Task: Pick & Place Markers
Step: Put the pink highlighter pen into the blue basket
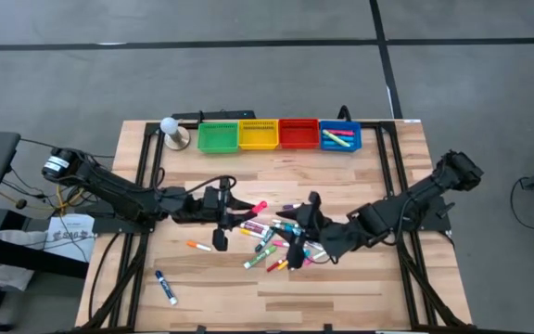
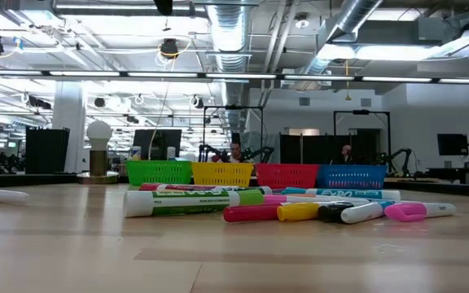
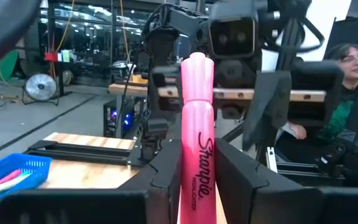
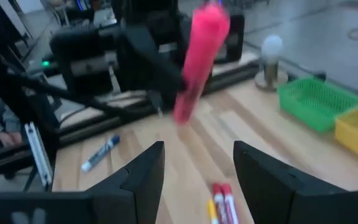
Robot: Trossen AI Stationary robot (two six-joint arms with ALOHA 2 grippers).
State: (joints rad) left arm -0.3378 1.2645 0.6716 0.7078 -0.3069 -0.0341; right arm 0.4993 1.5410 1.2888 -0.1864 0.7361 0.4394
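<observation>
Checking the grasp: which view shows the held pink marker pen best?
The left wrist view: the pink Sharpie marker pen stands upright, gripped between the left gripper fingers. The right wrist view shows it blurred; the high view only its tip; the low view not at all.

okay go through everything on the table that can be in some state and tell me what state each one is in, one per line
left gripper: shut on the pink marker, raised off the table.
pink marker: held upright, capped.
right gripper: open, empty, facing the pink marker.
marker pile: lying loose on the table.
blue marker: lying alone near the front edge.
orange marker: lying apart from the pile.
blue bin: holds a few markers.
green bin, yellow bin, red bin: look empty.
</observation>
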